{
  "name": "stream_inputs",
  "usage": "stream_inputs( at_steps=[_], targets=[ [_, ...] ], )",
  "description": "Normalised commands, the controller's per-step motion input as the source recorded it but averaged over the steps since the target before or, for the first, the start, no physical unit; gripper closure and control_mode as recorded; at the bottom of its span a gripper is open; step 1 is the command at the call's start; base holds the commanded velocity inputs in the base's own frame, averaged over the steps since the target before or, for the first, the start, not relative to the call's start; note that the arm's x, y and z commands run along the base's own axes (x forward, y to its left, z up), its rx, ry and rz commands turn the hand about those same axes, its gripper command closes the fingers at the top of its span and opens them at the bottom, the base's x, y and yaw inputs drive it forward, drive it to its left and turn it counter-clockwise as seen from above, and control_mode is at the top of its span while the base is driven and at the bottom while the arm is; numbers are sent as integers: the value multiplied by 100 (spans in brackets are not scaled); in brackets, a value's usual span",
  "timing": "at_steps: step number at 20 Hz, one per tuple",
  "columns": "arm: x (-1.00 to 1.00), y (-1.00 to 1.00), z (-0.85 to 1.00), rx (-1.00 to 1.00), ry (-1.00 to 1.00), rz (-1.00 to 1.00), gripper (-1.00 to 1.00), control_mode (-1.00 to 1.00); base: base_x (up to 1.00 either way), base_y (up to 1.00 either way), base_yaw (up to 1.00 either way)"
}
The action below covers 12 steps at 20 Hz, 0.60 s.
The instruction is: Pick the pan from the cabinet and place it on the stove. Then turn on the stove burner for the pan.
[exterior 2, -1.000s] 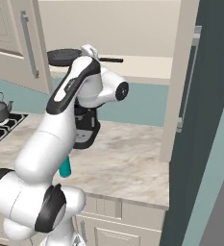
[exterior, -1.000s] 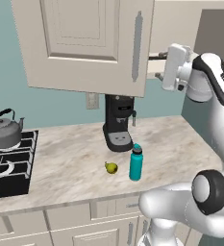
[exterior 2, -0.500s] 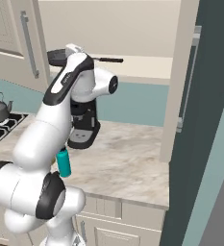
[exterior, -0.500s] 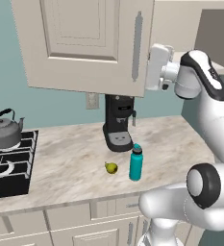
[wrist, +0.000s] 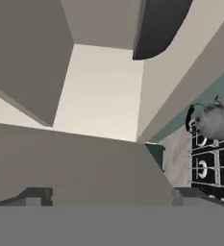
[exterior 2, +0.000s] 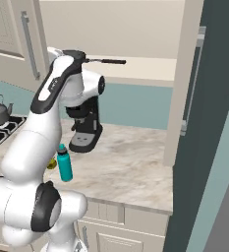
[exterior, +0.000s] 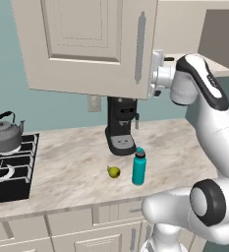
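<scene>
The cabinet stands open, its left door point(exterior: 86, 44) swung out toward the base. The dark pan point(wrist: 156, 21) lies on the pale shelf point(exterior 2: 145, 66) inside, and its thin black handle point(exterior 2: 108, 61) points right past my wrist. My gripper point(wrist: 112, 196) is just in front of the cabinet at shelf height, partly behind the door's edge. It is open, the fingertips point(wrist: 36, 194) wide apart with nothing between them, and the pan lies close beside them. The black stove point(exterior: 8, 170) is at the counter's left end.
A grey kettle point(exterior: 5, 135) sits on the stove's back burner. On the counter stand a black coffee machine point(exterior: 121, 128), a teal bottle point(exterior: 139, 167) and a small yellow-green fruit point(exterior: 114, 172). The cabinet's right door point(exterior 2: 185, 74) hangs open edge-on beside a tall dark panel point(exterior 2: 212, 128).
The hand has shifted left, closer in behind the open door's edge, and the forearm has swung with it. The pan has stayed on the shelf.
</scene>
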Motion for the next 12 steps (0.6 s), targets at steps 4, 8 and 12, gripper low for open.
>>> stream_inputs(
  at_steps=[4, 8, 12],
  targets=[
    [-100, 56, 0, -2, -7, 17, -100, -100, 0, 0, 0],
    [-97, 69, 0, -4, -6, 16, -100, -100, 0, 0, 0],
    [-82, 89, 0, -7, -3, 15, -100, -100, 0, 0, 0]
  ],
)
